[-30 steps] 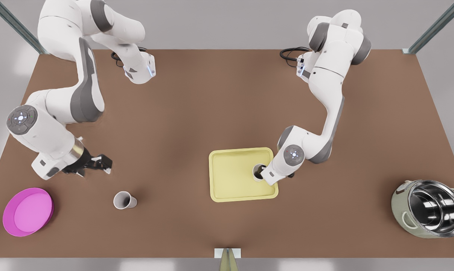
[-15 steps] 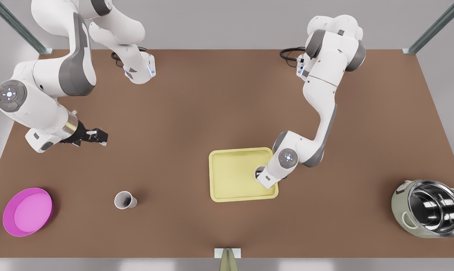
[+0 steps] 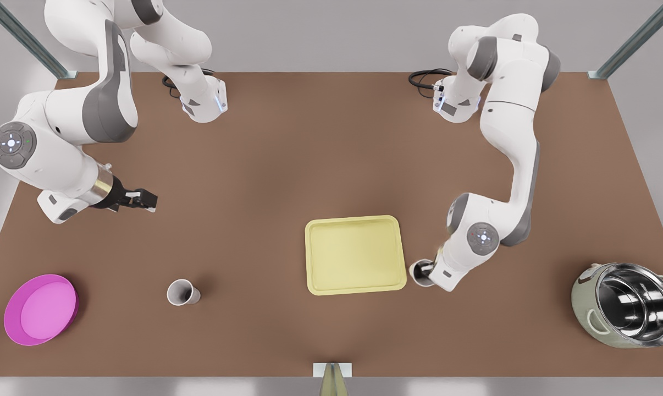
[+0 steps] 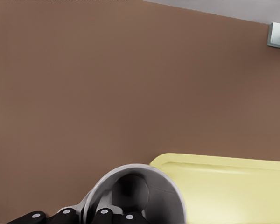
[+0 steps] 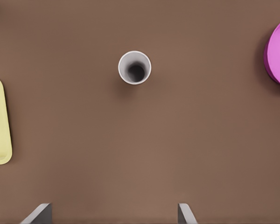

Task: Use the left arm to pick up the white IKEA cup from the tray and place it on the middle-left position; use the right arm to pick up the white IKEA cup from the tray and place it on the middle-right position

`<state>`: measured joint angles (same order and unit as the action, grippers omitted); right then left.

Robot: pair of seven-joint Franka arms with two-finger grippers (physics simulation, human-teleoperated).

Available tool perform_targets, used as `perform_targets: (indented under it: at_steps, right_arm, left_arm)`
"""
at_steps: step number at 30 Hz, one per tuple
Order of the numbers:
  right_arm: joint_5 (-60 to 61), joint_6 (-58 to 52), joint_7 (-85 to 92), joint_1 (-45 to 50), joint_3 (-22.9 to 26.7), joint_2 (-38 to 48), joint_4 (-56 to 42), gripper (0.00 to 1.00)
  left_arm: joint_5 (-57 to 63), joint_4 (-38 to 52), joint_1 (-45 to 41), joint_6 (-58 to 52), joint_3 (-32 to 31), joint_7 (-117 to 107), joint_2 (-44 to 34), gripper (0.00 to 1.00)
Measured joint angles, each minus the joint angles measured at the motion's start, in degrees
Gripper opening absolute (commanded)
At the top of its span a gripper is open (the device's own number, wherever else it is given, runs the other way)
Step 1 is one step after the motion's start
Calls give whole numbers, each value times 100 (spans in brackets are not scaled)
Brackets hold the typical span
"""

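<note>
Already clear of the pale yellow rectangular tray [image 3: 355, 254], left gripper [image 3: 426, 270] clamps a white tapered cup [image 3: 420, 271] by its rim, so a shallow pinch may tip it at release; right gripper [image 3: 142, 200], fingers spread, hangs far from the placed white cup [image 3: 181, 292].

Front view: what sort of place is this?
Probably a simulated tabletop test bench: two arms bolted to a brown table, metal frame posts at its corners. Left gripper holds a white cup beside the tray; right gripper waits open.
</note>
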<state>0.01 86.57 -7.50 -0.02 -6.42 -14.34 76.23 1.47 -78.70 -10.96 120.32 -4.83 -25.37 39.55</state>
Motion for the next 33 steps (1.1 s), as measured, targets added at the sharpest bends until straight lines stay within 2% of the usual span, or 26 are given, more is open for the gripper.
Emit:
perform_targets:
  at_steps: [7,17,19,20,21,25,28,31,33]
  right_arm:
    - [21,-49,0,-87,13,38,-9,100]
    - [-55,-147,55,-254,12,44,-15,100]
    - [-59,-155,66,-253,10,35,-13,100]
    - [-61,-155,71,-254,8,33,-15,100]
    - [-62,-156,76,-253,5,31,-16,100]
    - [-56,-142,93,-245,-6,10,-11,100]
    - [-42,-137,100,-252,-1,4,-9,100]
    - [-40,-127,102,-248,-9,-2,-9,100]
    - [-43,-138,101,-244,-14,-5,-5,100]
  left_arm:
    - [81,-90,1061,-41,4,751,73,13]
    - [552,-77,1088,641,9,1562,400,13]
    - [555,-78,1107,756,9,1679,427,21]
    - [523,-78,1115,805,9,1748,437,88]
    - [476,-79,1121,848,8,1828,442,100]
    - [93,-84,1130,972,9,2318,447,100]
    - [250,-3,1130,1003,26,2531,426,100]
    - [760,542,1090,709,10,2619,339,100]
    - [824,818,1080,259,-67,2658,-40,100]
